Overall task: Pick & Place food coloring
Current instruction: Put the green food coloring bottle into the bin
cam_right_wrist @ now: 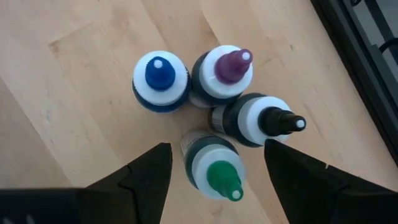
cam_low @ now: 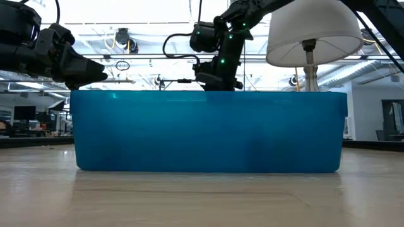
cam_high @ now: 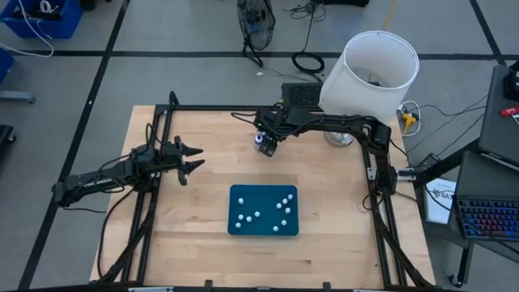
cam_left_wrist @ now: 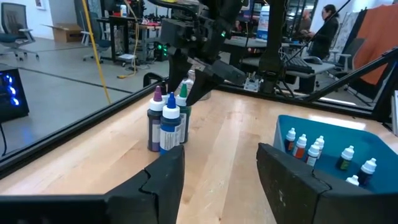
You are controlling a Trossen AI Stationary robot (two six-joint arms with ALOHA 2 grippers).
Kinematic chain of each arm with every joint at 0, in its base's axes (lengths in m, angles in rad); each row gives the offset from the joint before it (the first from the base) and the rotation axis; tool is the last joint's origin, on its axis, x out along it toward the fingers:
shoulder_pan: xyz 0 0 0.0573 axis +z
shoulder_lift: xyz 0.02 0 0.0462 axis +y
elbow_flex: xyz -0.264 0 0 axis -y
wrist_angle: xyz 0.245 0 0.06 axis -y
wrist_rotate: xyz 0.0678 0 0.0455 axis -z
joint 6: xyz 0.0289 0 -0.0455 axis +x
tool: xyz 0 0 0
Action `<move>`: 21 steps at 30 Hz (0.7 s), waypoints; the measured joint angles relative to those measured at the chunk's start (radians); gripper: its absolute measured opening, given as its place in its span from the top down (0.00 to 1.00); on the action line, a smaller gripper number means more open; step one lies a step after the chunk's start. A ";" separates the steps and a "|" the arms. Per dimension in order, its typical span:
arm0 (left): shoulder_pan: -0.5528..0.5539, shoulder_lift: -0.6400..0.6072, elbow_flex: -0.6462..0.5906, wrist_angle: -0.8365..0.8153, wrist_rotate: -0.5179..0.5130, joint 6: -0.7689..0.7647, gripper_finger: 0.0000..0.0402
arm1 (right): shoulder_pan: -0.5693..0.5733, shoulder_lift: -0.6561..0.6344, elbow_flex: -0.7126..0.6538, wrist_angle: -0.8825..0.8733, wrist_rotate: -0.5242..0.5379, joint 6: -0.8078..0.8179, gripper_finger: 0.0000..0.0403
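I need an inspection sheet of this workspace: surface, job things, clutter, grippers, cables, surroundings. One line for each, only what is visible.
Surface: light wooden table inside a black frame.
Job's things: four food coloring bottles stand clustered on the table, with blue, purple, black and green tips; more small bottles lie in the teal tray.
Clutter: nothing seen on the table apart from these and a white lamp at the far right corner.
Grippers: right gripper hangs above the cluster, fingers open on either side of the green-tipped bottle, nothing held; left gripper waits open over the table's left side, empty.
Cables: loose cables on the floor beyond the table.
Surroundings: keyboard to the right; a person at desks beyond.
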 joint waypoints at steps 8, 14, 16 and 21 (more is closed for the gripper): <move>0.000 0.000 0.000 0.000 0.000 0.001 0.52 | -0.006 0.012 -0.008 -0.079 -0.014 0.031 0.40; 0.000 0.000 0.000 0.000 0.000 0.000 0.49 | -0.002 0.003 -0.003 -0.068 -0.009 0.031 0.40; 0.000 0.000 0.000 0.000 0.000 0.001 0.48 | -0.002 0.009 -0.005 -0.064 -0.009 0.031 0.40; 0.000 0.000 0.000 0.000 0.000 0.001 0.48 | -0.006 0.004 -0.004 -0.045 -0.008 0.030 0.40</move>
